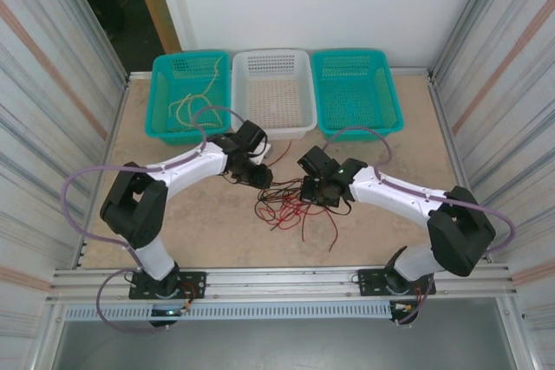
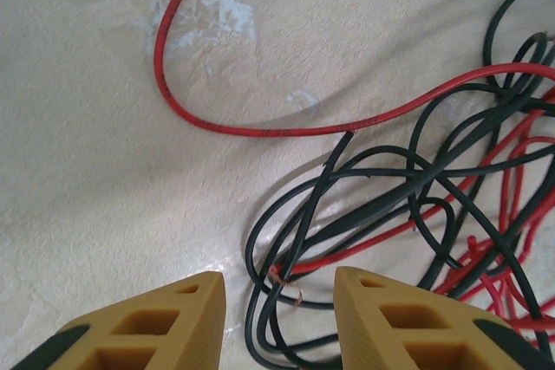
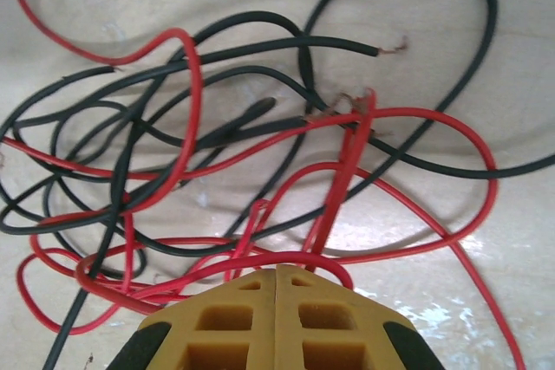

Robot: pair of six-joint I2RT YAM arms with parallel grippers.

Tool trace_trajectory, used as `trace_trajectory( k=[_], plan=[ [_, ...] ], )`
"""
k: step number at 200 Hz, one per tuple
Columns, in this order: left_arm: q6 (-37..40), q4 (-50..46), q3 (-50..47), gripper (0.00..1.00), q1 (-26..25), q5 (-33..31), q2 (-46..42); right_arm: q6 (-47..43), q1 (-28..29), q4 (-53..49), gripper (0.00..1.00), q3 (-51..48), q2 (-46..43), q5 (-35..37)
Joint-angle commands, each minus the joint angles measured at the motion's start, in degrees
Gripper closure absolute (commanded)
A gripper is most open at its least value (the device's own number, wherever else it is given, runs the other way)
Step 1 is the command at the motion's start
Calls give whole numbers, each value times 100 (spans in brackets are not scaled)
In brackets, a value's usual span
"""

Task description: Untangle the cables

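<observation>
If the right gripper (image 3: 276,270) is raised now, the whole tangle (image 1: 290,205) could be dragged up and its knots pulled tighter. The red cable (image 3: 340,178) pinched at its tips is threaded among several black cables (image 3: 492,32). The right jaws are pressed fully together, and that red strand appears caught at the seam. The left gripper (image 2: 279,279) is partly open; black and red loops are seen between its fingers, but nothing is clamped. The tangle is spread on the table (image 1: 191,231) between both grippers. Farther back, a yellow cable (image 1: 195,97) is seen in the left teal basket (image 1: 173,138).
</observation>
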Motion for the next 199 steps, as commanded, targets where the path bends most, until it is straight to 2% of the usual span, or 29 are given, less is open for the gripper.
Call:
trace_trajectory(
  k=[1,33,53,84,147,199],
  plan=[
    [155,71,267,62,-147,-729,211,34,8,-324,89,-127,-204,202],
    [365,83,628,68,-147,-1323,617,39,-27,-379,68,-90,-426,268],
    [565,118,900,68,-206,-1679,925,30,-44,-397,62,-35,-571,309],
    [730,171,1137,70,-250,-1841,1376,21,-54,-482,61,54,-776,414],
    [630,190,1253,77,-96,-1590,1824,24,-79,-563,58,114,-1412,623],
    [576,158,1242,70,-69,-1612,1731,-5,-141,-636,57,185,-1701,717]
  ],
)
